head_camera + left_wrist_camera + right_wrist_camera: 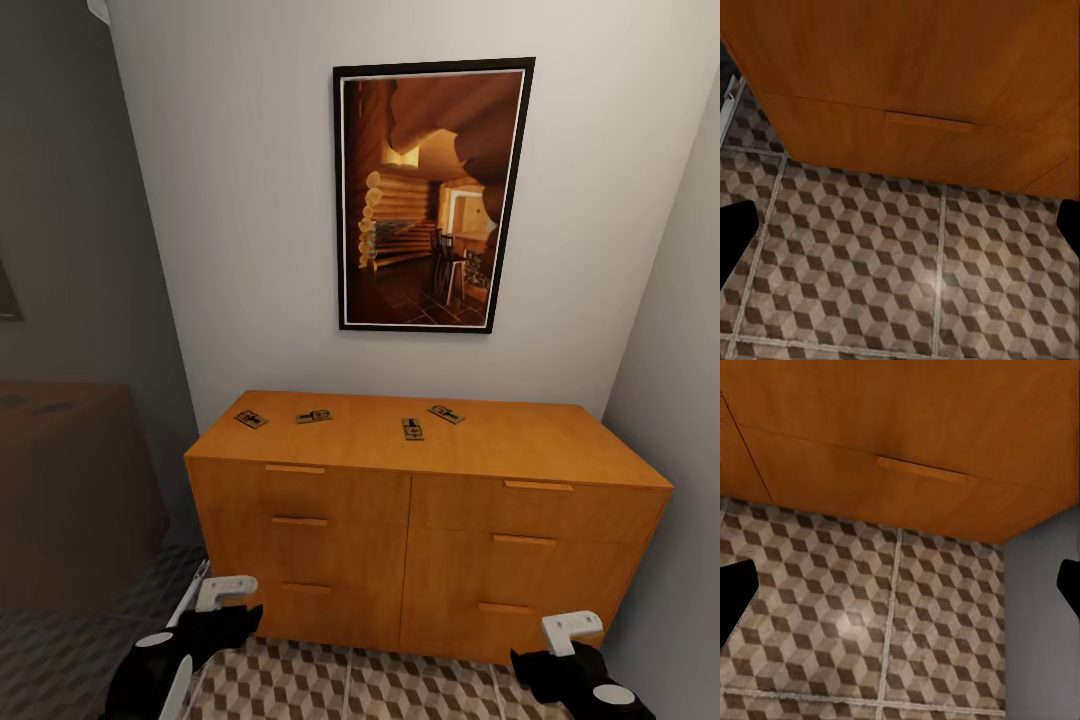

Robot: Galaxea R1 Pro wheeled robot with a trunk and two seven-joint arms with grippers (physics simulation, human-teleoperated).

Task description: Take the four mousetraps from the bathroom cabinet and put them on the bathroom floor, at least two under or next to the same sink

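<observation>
Several mousetraps lie on top of the orange-brown cabinet, in a loose row near its back edge: one at the left end, one beside it, one near the middle and one further back. Both grippers hang low in front of the cabinet's bottom drawers, over the cube-patterned bathroom floor. My left gripper is open and empty. My right gripper is open and empty too. The sink is out of view.
A framed picture hangs on the white wall above the cabinet. A grey wall stands close against the cabinet's right end. A brown block stands at the left, with darker flooring before it.
</observation>
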